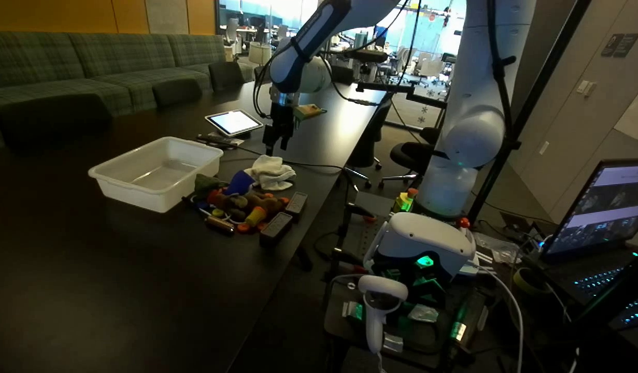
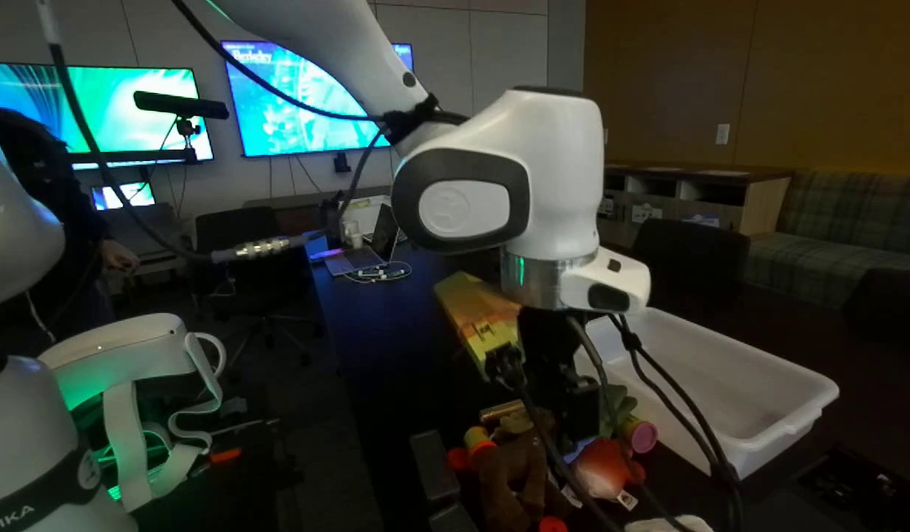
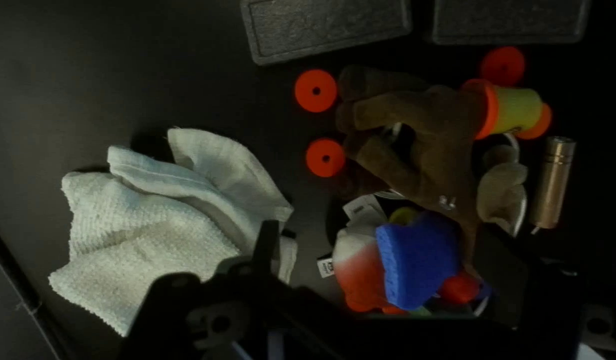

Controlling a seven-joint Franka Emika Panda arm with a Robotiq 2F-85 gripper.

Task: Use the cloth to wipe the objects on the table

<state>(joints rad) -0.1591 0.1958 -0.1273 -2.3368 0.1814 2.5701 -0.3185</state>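
End effector: my gripper (image 1: 277, 147) hangs released over the table (image 1: 116, 280), its fingers (image 3: 266, 247) spread well apart and holding nothing. Target: the white terry cloth (image 3: 137, 225) lies crumpled near the long table edge facing my base (image 1: 445, 191); in the wrist view one finger overlaps its border. Clearance above it cannot be told. Handling: expect a light, limp, grippy fabric, hard to damage, that will droop when lifted. Recommended hold: pinch the seemingly raised fold at mid-cloth, one finger on each side; a border grip may catch only one layer. Caution: near the cloth lie a blue sponge-like piece (image 3: 420, 260) and a brown plush toy (image 3: 438, 145), and past them a yellow tub (image 3: 518, 107), probably among the objects to wipe. Keep my second finger off these. Two dark grey blocks (image 3: 325, 27) sit closest to that same edge. Farther in, toward the opposite long edge, stands a white bin (image 1: 129, 191).
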